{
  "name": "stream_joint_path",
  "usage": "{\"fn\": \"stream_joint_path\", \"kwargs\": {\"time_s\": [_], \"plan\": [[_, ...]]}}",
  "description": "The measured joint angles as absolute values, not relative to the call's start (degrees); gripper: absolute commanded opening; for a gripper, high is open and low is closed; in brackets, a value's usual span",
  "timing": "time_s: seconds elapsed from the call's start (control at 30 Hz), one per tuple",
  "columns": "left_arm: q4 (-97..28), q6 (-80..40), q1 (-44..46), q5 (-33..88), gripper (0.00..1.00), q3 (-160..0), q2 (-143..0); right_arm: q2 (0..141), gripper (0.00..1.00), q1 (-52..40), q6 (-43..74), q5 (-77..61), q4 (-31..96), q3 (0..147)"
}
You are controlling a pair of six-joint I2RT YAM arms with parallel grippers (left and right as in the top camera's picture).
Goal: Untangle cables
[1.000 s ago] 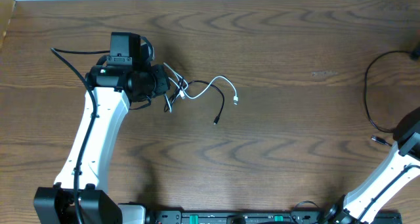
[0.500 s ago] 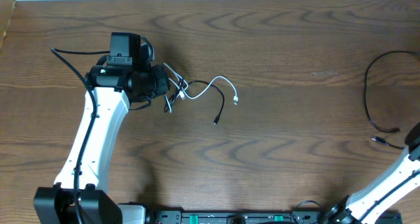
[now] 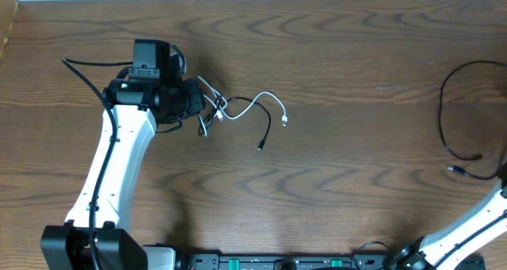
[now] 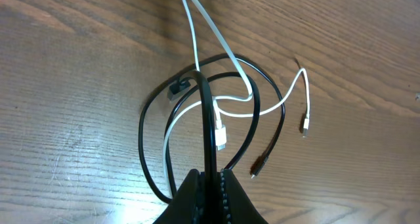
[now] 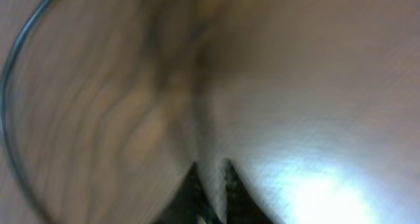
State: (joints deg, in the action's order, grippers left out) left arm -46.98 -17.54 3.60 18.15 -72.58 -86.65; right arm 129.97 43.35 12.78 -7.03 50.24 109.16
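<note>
The cables lie in a small knot on the left half of the table, a little toward the far side. From above, the left gripper covers part of the knot, and only the tails show well. The white cable runs out to the right and ends in a plug, and one black tail ends nearer than it.

The left wrist view shows what the overhead view hides. The jaws are closed on the black cable, which rises straight from the fingertips. Its loops cross the white cable on the wood.

A loose black cable lies well apart at the right edge of the table, in an open curve with a plug at its near end. Only the overhead view shows it clearly. The right wrist view is strongly blurred, with a dark curved line at its left side. The right gripper is outside the overhead view, and its jaws are closing over the table.

Wide bare wood lies between the knot and the loose black cable. The left arm comes from the near left, and the right arm comes from the near right corner.
</note>
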Motion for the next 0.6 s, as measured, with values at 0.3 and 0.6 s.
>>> {"fn": "stream_joint_path", "kwargs": {"time_s": [0.3, 0.6], "plan": [[-47.16, -17.54, 3.6, 18.15, 0.08, -72.58, -86.67, 129.97, 0.01, 40.1, 1.37, -40.84, 45.25, 107.92], [-47.64, -17.54, 3.6, 18.13, 0.08, -72.55, -86.7, 129.97, 0.28, 40.21, 14.02, -18.83, 53.65, 107.87]]}}
